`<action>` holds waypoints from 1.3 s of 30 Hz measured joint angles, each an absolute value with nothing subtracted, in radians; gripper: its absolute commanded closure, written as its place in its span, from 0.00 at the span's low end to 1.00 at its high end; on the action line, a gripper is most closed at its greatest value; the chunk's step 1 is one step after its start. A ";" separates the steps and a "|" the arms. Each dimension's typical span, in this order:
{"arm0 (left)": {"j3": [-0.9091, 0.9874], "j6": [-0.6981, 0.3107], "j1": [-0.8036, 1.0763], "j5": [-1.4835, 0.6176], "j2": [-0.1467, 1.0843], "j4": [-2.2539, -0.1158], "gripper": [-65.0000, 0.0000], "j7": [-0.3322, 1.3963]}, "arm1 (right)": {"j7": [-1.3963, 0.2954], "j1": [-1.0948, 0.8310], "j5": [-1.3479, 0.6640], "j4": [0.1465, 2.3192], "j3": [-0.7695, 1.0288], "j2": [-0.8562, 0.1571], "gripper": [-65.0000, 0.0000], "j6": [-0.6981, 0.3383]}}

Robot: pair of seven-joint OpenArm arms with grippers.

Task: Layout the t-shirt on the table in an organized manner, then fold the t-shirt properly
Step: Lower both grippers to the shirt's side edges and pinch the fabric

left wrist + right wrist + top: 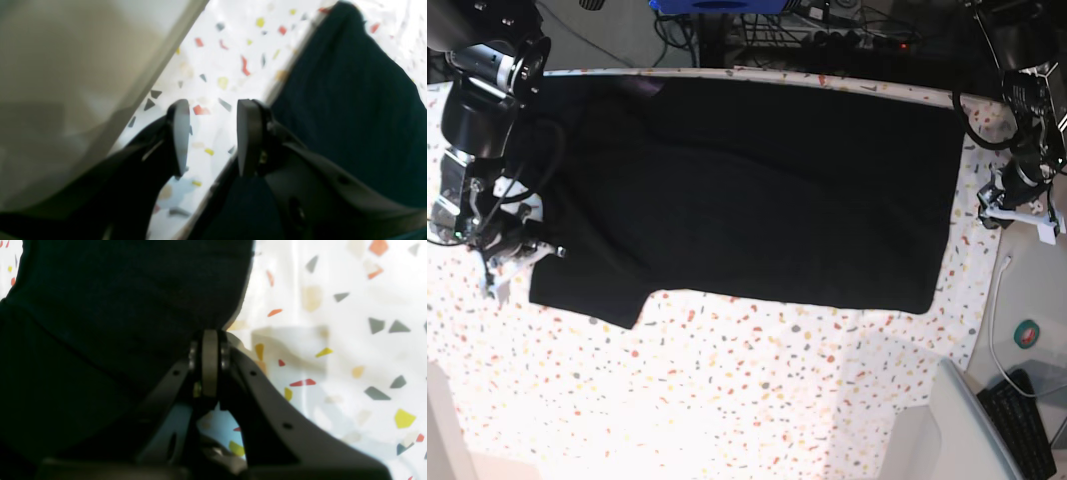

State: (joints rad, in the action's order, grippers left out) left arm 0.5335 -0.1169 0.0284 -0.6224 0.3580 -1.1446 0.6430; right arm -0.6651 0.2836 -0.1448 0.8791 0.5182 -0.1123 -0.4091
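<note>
Closest to the left wrist camera, the left gripper [210, 136] hung with its jaws apart and empty over the speckled table [230, 60], the black t-shirt [350, 110] just beside it at 3 o'clock. At the right wrist camera, the right gripper [210, 363] was pinched closed on the t-shirt's edge at 12 o'clock. From the base view, the t-shirt [757, 190] lay spread mostly flat across the table's far half, one sleeve at 8 o'clock, no print showing. Laying out looked nearly finished; folding was not yet begun.
</note>
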 measured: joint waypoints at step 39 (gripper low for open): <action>0.288 -0.116 -0.371 -0.400 0.284 -0.656 0.68 0.471 | -0.760 0.160 -0.141 1.245 0.511 -0.041 1.00 -0.411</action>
State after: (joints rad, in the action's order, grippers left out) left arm 0.2882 -0.1162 -0.3714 -0.4004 0.2836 -0.6563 0.4706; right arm -0.7597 0.1596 -0.1413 1.2449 0.5106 -0.0406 -0.4110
